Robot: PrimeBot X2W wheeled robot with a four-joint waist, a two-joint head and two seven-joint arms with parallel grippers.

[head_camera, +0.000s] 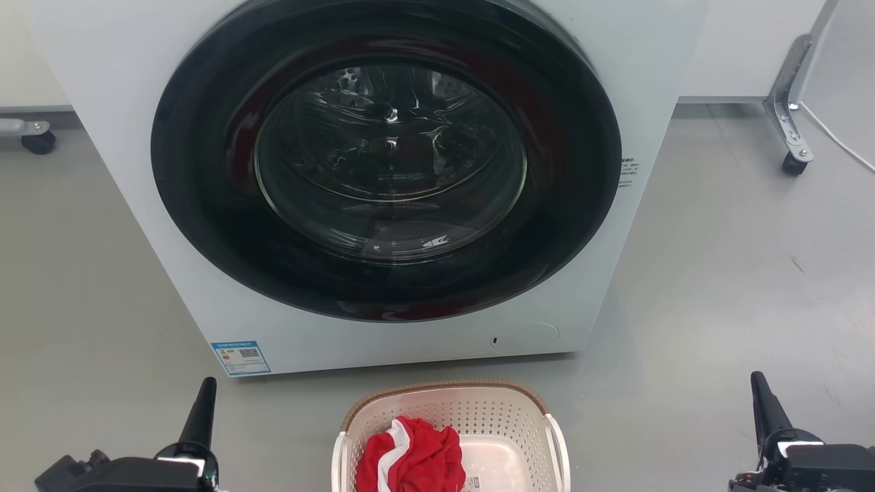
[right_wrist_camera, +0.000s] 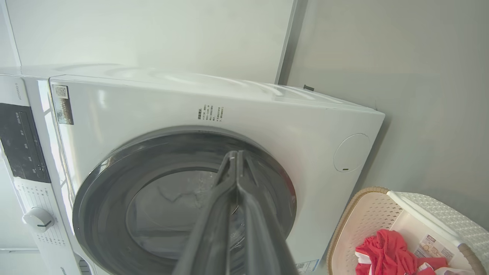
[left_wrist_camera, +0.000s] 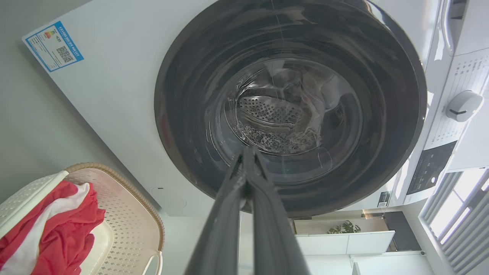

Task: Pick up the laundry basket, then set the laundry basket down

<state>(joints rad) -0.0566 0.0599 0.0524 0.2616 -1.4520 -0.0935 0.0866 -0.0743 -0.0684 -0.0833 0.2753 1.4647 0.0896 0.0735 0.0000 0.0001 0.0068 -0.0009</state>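
The cream-white perforated plastic laundry basket with the brown woven-look rim (head_camera: 499, 415) stands upright on the grey floor (head_camera: 718, 273) at the bottom centre of the head view, just in front of the big white front-loading washer (head_camera: 109, 171). Its rounded brown end points up the frame toward the washer and its 2 white handles are at the frame-left and frame-right sides. The bottom edge cuts its near part, so the long axis cannot be told surely. Only a narrow strip of floor separates rim and washer; wide open floor lies on both sides, up to each gripper. Inside, a crumpled red and white cloth (head_camera: 410, 458) fills the left part, and the right part of the bottom is bare. The left gripper (head_camera: 205, 400) at lower left and the right gripper (head_camera: 762, 393) at lower right are both clenched on nothing, fingers pressed together, well apart from the basket.
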